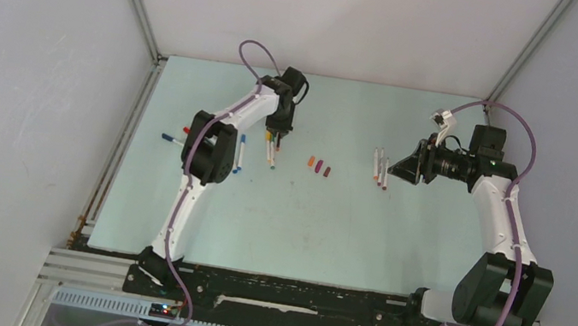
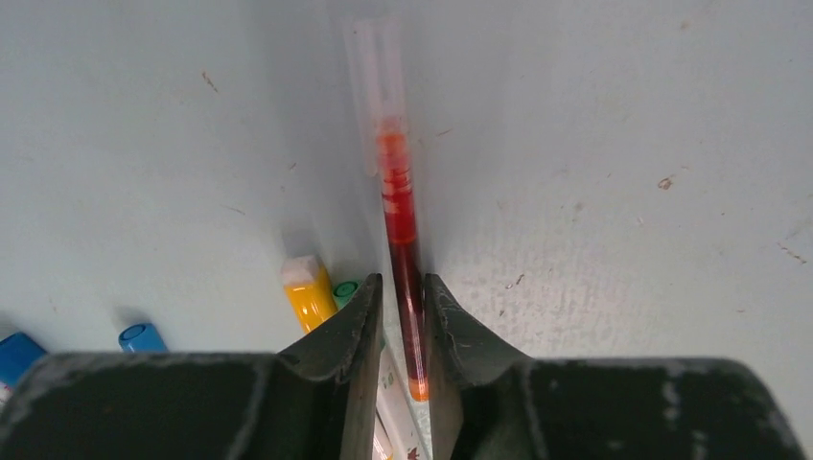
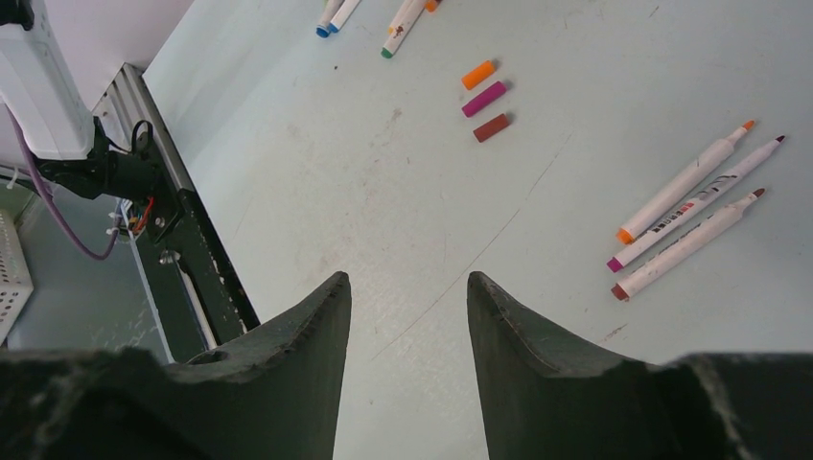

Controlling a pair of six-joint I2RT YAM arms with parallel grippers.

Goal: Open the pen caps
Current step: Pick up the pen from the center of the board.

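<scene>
Three loose caps [image 1: 319, 166] lie flat on the surface [image 3: 383, 192], out ahead of the right end effector [image 3: 407, 280]: an orange cap [image 3: 477, 74], a purple cap [image 3: 484, 98] and a dark red cap [image 3: 492, 126]. From above they sit between the two end effectors, nearer the left one. They lie side by side in a short row, close together but apart. Their long axes are parallel and run from the arm-base side toward the far side.

Three uncapped pens [image 3: 685, 204] lie on much the same line, just in front of the right end effector's fingertips, with their nibs toward the far side. That end effector hangs above the surface with its fingers spread well apart and nothing between them.

The left end effector [image 2: 402, 283] has its fingers drawn in close on a red pen [image 2: 398, 201]. The pen runs straight out along the line of the fingers. It is red where it passes between them and pale and blurred at the end farthest away. Whether the red stretch is its cap, I cannot tell.

Just to the left of those fingers, down on the surface, a yellow cap [image 2: 307, 297] and a green cap [image 2: 345, 290] lie close beside each other, each seemingly on a pen. The green one is partly hidden by the left finger. A blue cap [image 2: 142, 336] lies farther out on the same side. All three point roughly away from the end effector.
</scene>
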